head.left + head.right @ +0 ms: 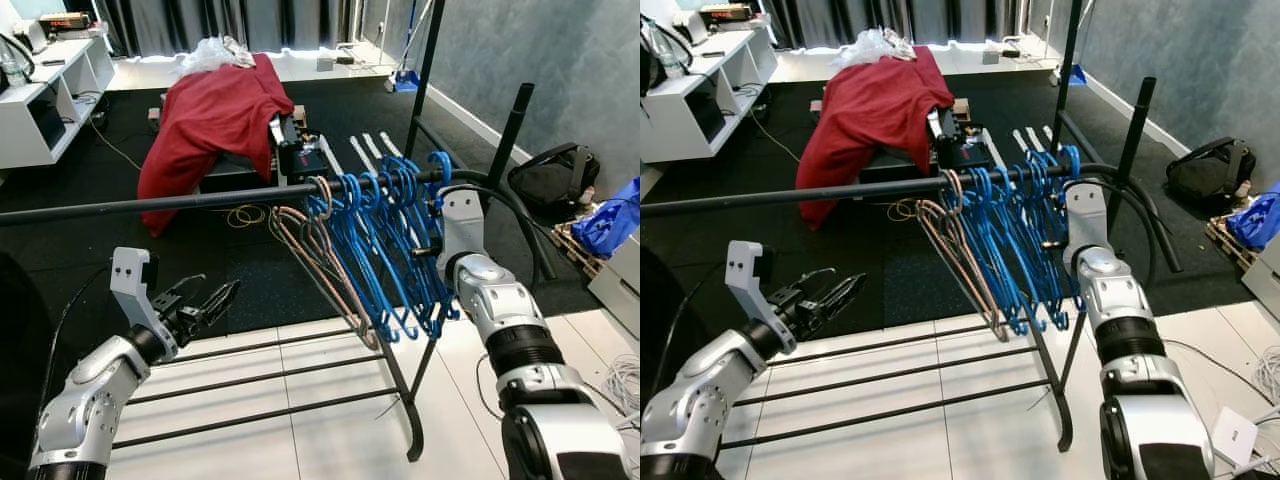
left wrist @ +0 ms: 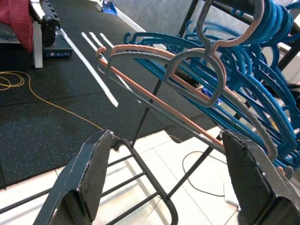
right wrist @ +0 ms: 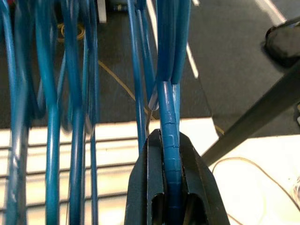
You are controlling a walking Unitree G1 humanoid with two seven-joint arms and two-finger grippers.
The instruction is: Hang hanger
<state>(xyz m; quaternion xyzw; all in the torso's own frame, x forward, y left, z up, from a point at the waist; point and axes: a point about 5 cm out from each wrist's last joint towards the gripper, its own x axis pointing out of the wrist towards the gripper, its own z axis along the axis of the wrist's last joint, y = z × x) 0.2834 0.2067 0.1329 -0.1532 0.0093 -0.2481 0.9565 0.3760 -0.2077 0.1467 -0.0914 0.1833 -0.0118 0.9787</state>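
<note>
A black rail (image 1: 150, 205) runs across the scene from the left to a clothes rack (image 1: 400, 390) on the right, over white tile near and black carpet far. On the rail's right stretch hangs a tight row of blue hangers (image 1: 385, 240), with a few pinkish-grey ones (image 1: 320, 255) at the row's left end.

The right gripper (image 3: 171, 187) reaches into the right end of the row, its jaws pressed on the thin bar of one blue hanger (image 3: 168, 122). That hanger's hook (image 1: 440, 165) seems to sit over the rail at the far right of the row, though the crowding makes it hard to be sure it is fully seated.

The left gripper (image 1: 205, 305) hovers low and to the left of the row, well apart from it, jaws spread and holding nothing; its fingers (image 2: 93, 173) point at the pinkish-grey hangers.

The hanger looks like light, stiff moulded plastic: smooth and somewhat slippery, likely to swing on its hook and catch on its neighbours. A thin bar could twist in a pinch, so a hold near the middle of the lower bar or close under the neck would likely steer the hook best. Little force seems needed.

Far off lie a red cloth (image 1: 215, 115) over some equipment, and a white shelf (image 1: 45, 95) at far left.
</note>
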